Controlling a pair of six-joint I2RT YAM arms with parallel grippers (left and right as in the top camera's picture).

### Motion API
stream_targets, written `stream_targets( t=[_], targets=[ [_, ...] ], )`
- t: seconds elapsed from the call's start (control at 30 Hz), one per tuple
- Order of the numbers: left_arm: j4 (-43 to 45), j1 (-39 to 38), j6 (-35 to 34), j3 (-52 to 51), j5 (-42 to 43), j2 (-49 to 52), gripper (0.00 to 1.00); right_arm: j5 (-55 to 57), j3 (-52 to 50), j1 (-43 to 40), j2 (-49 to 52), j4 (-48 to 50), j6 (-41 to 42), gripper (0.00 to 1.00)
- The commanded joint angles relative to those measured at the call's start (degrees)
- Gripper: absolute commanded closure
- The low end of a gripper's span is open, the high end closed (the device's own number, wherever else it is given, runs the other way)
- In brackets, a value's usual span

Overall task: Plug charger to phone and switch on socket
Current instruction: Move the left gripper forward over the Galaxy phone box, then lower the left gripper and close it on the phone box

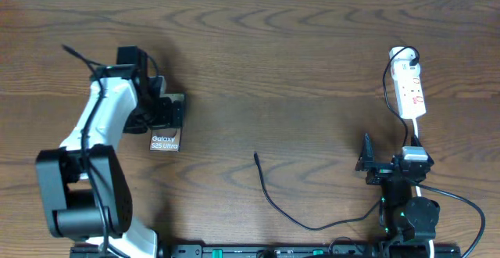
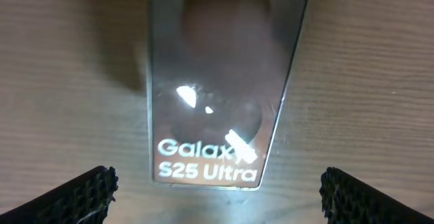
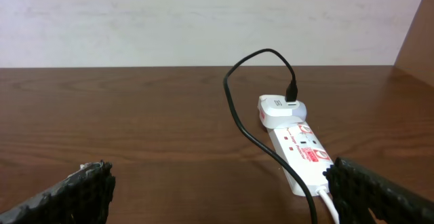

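Note:
The phone (image 1: 165,139) lies flat on the table at the left, its "Galaxy S25 Ultra" lettering facing up. My left gripper (image 1: 164,116) hovers over it, open, and in the left wrist view the phone (image 2: 210,81) lies between and beyond the two dark fingertips (image 2: 81,197), touching neither. The charger (image 1: 269,199) is a thin black cable whose free plug tip (image 1: 256,155) rests mid-table. It runs on to a white adapter (image 3: 278,108) plugged into the socket (image 1: 409,86) at the far right. My right gripper (image 1: 391,160) stands open and empty just short of the socket (image 3: 302,153).
The socket's white cord (image 3: 329,203) and the black charger cable (image 3: 237,115) trail back past my right gripper's right finger (image 3: 380,193). A pale wall (image 3: 203,20) rises behind the table's far edge.

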Motion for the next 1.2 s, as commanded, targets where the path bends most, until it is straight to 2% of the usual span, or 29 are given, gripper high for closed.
stream_targets(
  t=[0.0,0.43,1.17],
  targets=[
    [1.18,-1.03,-0.26,1.09,-2.95,0.46,0.02,0.48,-0.07,0.33,-0.22,-0.22,-0.81,0.01],
    [5.73,-0.87,-0.33,0.96,-3.13,0.98,0.02,0.48,-0.07,0.33,-0.22,-0.2,-0.81,0.01],
    [8.2,-0.87,0.15,0.92,-3.15,6.99,0.02,0.48,-0.07,0.33,-0.22,-0.22,-0.81,0.01]
  ],
)
